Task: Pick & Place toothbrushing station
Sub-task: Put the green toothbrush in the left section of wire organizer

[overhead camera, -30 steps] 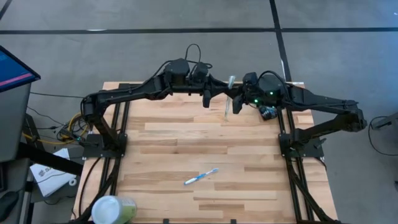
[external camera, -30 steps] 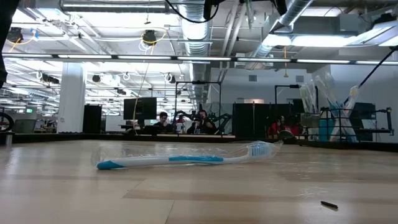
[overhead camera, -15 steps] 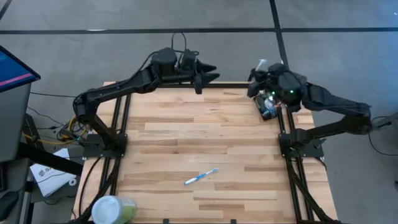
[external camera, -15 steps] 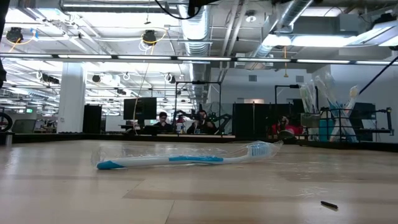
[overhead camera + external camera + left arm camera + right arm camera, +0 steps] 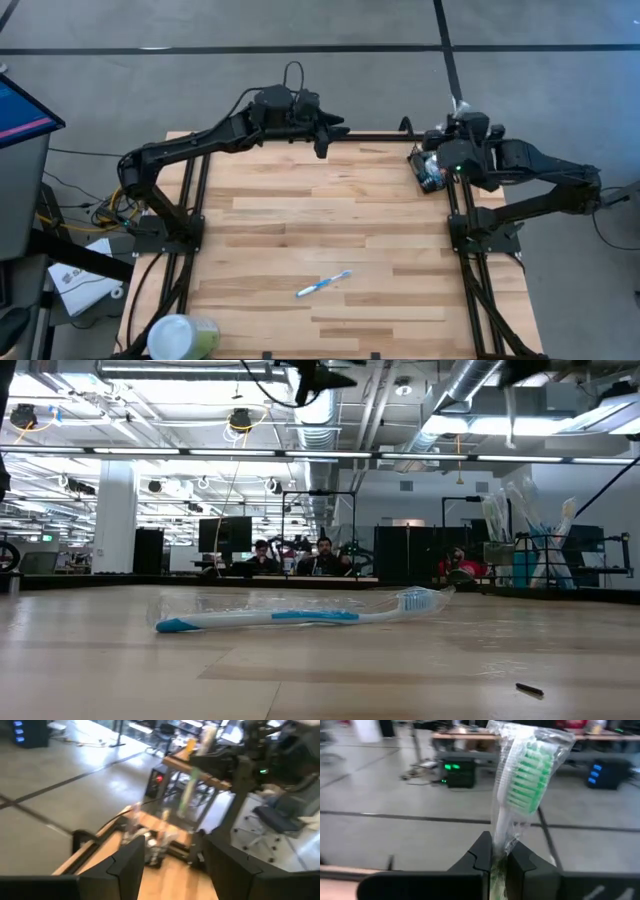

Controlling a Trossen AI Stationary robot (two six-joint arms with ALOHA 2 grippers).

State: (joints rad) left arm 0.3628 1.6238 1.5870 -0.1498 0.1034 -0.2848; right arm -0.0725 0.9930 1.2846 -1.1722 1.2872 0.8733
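Comparing with a second ago, I see both arms have pulled apart from the middle of the far edge of the bench [image 5: 330, 230]. Then the two tools nearly met over the boards; now my right tool [image 5: 458, 108] sits over the far edge, just inside the far right corner, and my left tool [image 5: 335, 127] hangs over the far edge, left of centre.

My right tool is clamped on a green toothbrush [image 5: 520, 785] in a clear wrapper; the right wrist view shows the handle pinched between the fingers [image 5: 479, 851] with the bristle head standing up above them. My left tool is part open and carries nothing; its fingers [image 5: 127, 862] frame the far right corner of the bench.

A blue toothbrush [image 5: 324, 284] in its wrapper has not moved: it lies flat on the near half of the bench, and the low view shows it [image 5: 290, 616] lying across the boards. A pale-green cup [image 5: 180, 336] stands at the near left corner, as before.

As for the station, I cannot find a black holder for certain. A small dark cluttered thing [image 5: 430, 172] sits at the far right edge under my right arm, but I cannot tell what it is. The left wrist view is smeared there.
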